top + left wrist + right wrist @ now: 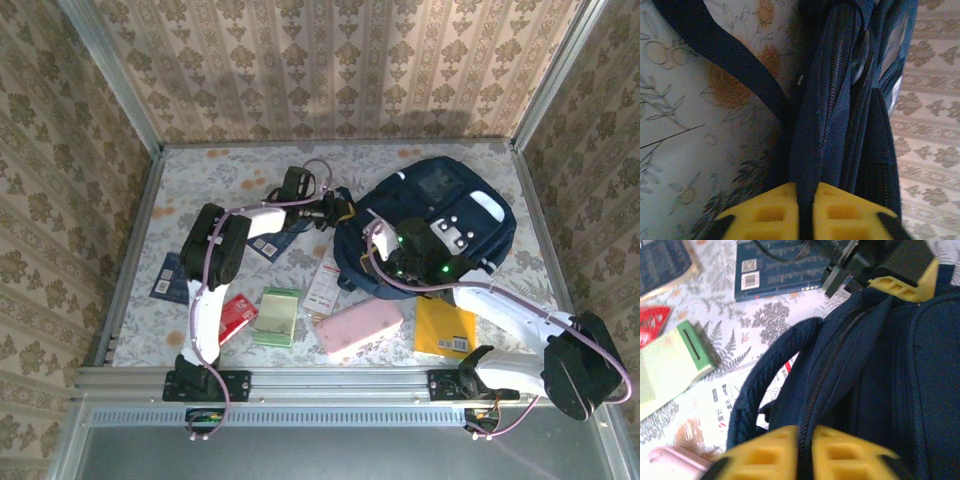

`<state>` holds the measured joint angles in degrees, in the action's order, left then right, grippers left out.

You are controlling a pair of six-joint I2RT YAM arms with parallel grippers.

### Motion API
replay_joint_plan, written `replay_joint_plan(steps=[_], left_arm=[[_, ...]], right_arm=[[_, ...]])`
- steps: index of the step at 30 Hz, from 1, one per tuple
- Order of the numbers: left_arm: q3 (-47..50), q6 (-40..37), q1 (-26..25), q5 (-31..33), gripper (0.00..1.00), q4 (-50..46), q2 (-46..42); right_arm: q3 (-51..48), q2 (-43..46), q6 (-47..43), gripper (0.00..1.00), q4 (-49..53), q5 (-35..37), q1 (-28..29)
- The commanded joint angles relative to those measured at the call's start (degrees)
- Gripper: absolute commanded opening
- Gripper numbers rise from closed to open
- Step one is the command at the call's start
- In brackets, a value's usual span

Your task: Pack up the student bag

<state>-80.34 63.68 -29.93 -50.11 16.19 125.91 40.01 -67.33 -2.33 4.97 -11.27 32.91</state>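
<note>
The white left arm (205, 290) is extended forward, the right arm (510, 310) folded; the yellow-fingered left gripper (806, 189) is clamped closed, the right gripper (807, 432) slightly open

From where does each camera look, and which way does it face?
Top external: high behind the left arm and right arm, facing down at the table; both arms reach the student bag.
Left wrist: on the left arm, looks along the left pincer, shut on a bag fold.
Right wrist: on the right arm, looks along the right pincer across the bag.
Shared: the bag everywhere; right wrist also catches the left pincer's yellow fingers.
</note>
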Motion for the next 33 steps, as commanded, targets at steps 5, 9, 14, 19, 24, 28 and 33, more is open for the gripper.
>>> replay_joint_plan(steps=[5,9,14,19,24,28,33], left_arm=[[0.6,12.9,0.0,-0.1,0.00,16.5,0.8],[0.2,15.8,0.6,1.2,0.00,18.8,0.2],[-1.2,17.8,1.6,3.5,0.00,19.0,-1.3],[-2.2,17.5,2.7,3.9,0.00,17.7,-2.6],[-0.6,18.6,5.1,4.9,0.00,19.2,-3.5],[2.4,19.2,7.8,7.7,0.00,20.7,-6.0],[9.6,19.2,11.0,15.5,0.00,23.7,-11.4]], right_arm=[[-1.5,13.1,11.8,0.56,-2.3,8.5,0.5],[4.8,16.7,20.3,0.59,14.2,18.5,-0.5],[8.1,15.9,29.8,0.09,29.4,28.7,-3.1],[4.0,18.5,40.8,0.04,32.5,23.9,-9.5],[0.5,17.7,43.4,0.04,31.1,20.3,-11.7],[1.9,13.0,43.3,0.11,28.3,15.2,-11.8],[6.1,5.0,40.0,0.20,21.6,5.6,-11.7]])
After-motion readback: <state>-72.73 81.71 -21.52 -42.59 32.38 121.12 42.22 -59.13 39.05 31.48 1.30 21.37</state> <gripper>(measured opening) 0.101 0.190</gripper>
